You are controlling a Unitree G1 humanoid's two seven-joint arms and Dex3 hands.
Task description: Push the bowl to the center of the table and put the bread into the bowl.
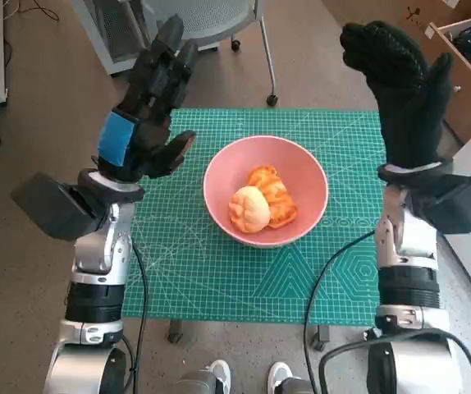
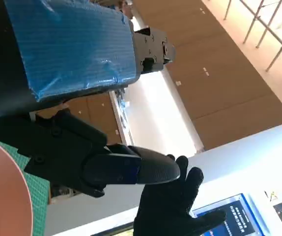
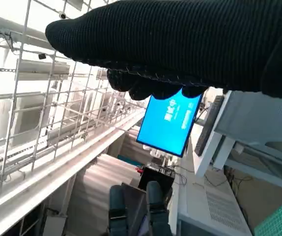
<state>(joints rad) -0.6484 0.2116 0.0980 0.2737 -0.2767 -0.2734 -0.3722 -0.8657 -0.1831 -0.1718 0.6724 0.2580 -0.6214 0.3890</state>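
Now, nearest to me at the bottom of the head view, my two pale forearms rise from the lower corners, the left one at lower left and the right one at lower right, with black cables looping beside the right one. Between them the green cutting mat (image 1: 219, 279) covers the small table.

At the middle of the frame, on the mat, sits the pink bowl (image 1: 265, 190), roughly central on the table. Inside it lie two pieces of bread (image 1: 262, 201), a pale round bun touching a darker orange piece just behind it.

My left hand (image 1: 147, 107), black with blue tape over its back, is lifted at the upper left of the frame, to the left of the bowl and apart from it; its fingers are spread and it holds nothing. My right hand (image 1: 401, 86), in the black knitted glove, is raised at the upper right, also clear of the bowl, fingers apart and empty.

Farther off, at the top of the frame, an office chair (image 1: 219, 25) stands on the brown floor.
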